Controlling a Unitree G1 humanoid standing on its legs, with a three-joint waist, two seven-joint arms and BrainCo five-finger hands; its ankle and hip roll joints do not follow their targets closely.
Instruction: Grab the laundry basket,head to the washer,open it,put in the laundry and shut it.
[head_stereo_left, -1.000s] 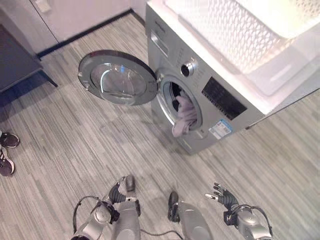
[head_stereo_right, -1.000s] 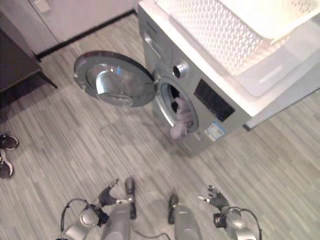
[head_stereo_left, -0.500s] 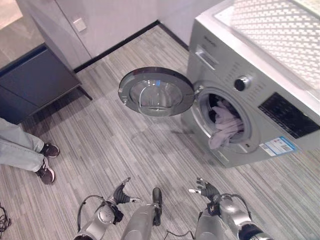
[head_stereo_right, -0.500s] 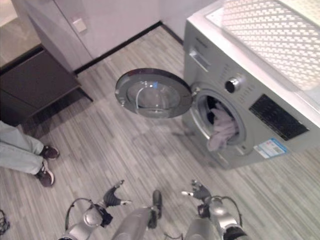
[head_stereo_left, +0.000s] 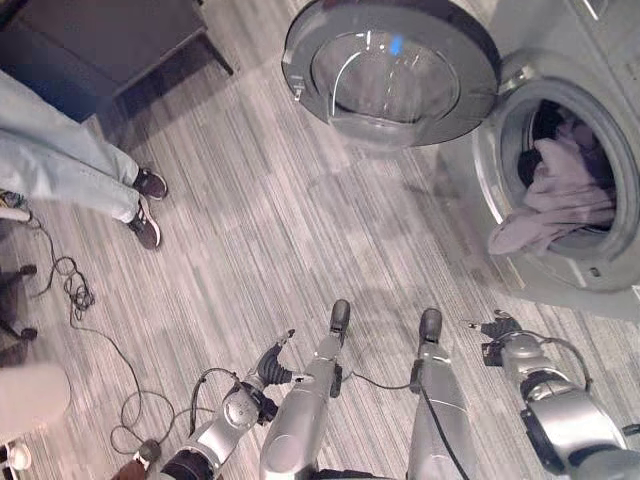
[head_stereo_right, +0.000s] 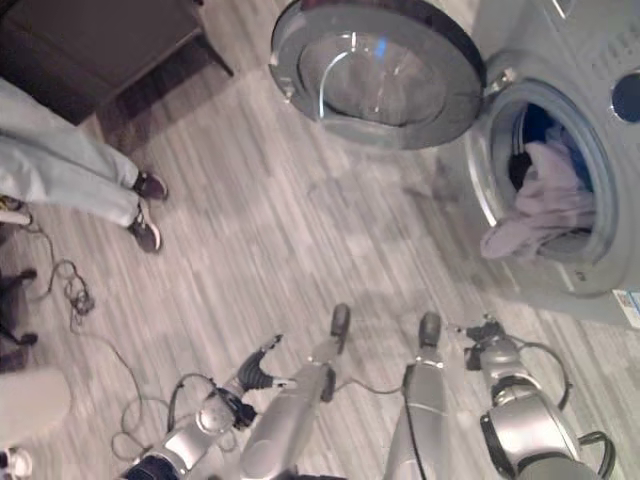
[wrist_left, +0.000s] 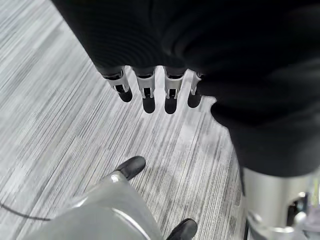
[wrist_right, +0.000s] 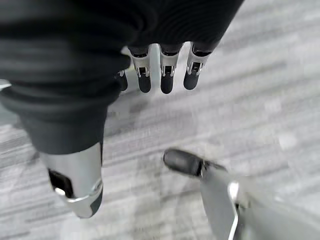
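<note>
The washer (head_stereo_left: 590, 150) stands with its round door (head_stereo_left: 392, 60) swung fully aside, leaving the drum mouth clear, and the laundry (head_stereo_left: 555, 195) sits inside with a pale fold drooping over the lower rim, so in my judgement it would catch in the seal if the door were shut as it lies. Left hand (head_stereo_left: 270, 366) and right hand (head_stereo_left: 497, 327) hang low over the wood-pattern floor (head_stereo_left: 250, 250), fingers (wrist_left: 145, 92) relaxed and straight, holding nothing. A person's legs (head_stereo_left: 70, 165) stand close together.
</note>
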